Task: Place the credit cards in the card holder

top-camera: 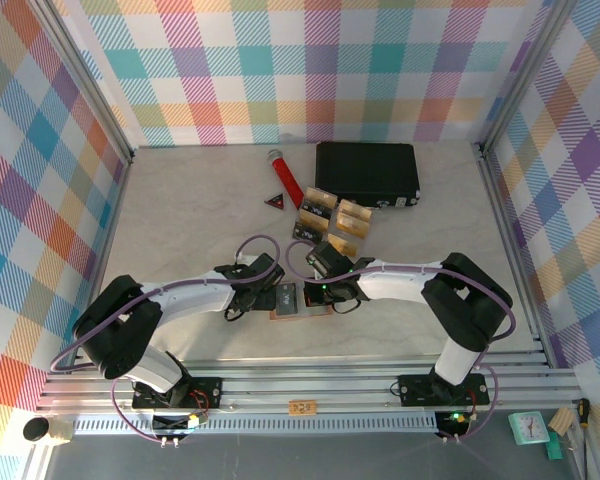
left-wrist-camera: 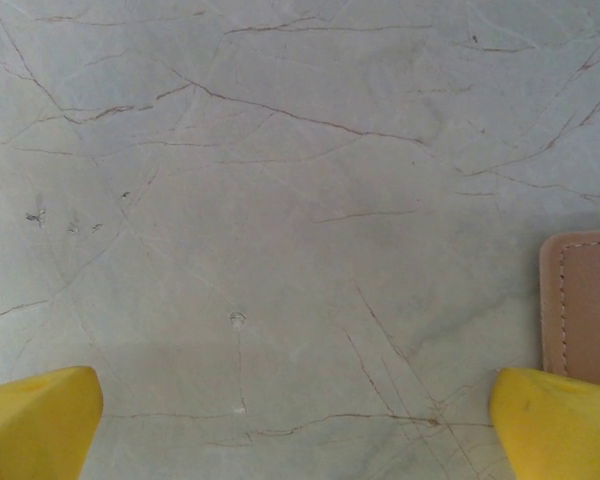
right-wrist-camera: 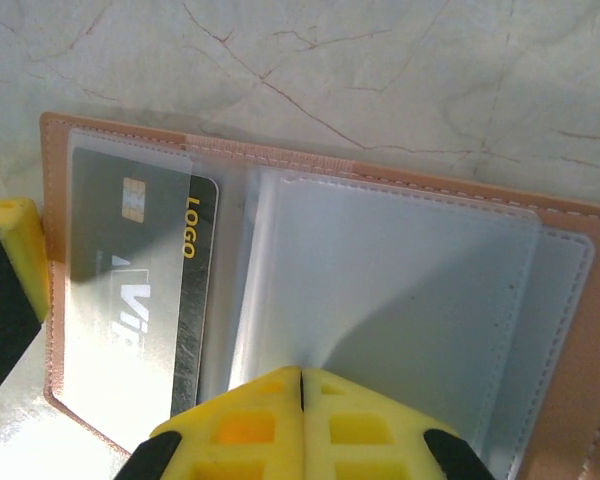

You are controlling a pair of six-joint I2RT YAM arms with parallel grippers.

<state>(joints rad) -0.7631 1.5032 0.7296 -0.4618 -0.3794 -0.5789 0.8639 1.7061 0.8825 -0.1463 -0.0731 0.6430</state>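
1. Yellow-padded right gripper [right-wrist-camera: 301, 388] sits closest to the right wrist lens. Its jaws are pressed fully together with nothing visible between them, poised over the clear plastic sleeves [right-wrist-camera: 400, 300] of the open, reddish-brown leather-like card holder [right-wrist-camera: 580, 330].
2. Left gripper [left-wrist-camera: 300, 425] hangs with its yellow fingertips at full spread, gripping nothing. Bare marbled table [left-wrist-camera: 280, 200] lies between them, and the card holder's stitched edge lies just beside the right-hand fingertip.
3. Task object location: the card holder lies open on the table between the two grippers, near the arm bases. One dark credit card [right-wrist-camera: 170, 290] with a chip and yellow "LOGO" lettering is in the left sleeve. Gold-tan credit cards [top-camera: 330, 218] lie in small piles farther back, just in front of the big black rectangular case [top-camera: 368, 170].
4. Risk — neither gripper is seen clamping the holder, so a push from the closed fingertips would probably slide it or fold a sleeve over.
5. Risk — the dark card's inner edge appears to stand past its sleeve, so a nudge could work it loose.
6. Not determinable:
   - whether the closed jaws pinch sleeve film, because the fingers cover the holder's near edge;
   - how the holder lies in the top view, where both arms cover most of it;
   - how many cards are in the piles, which are too small to count.
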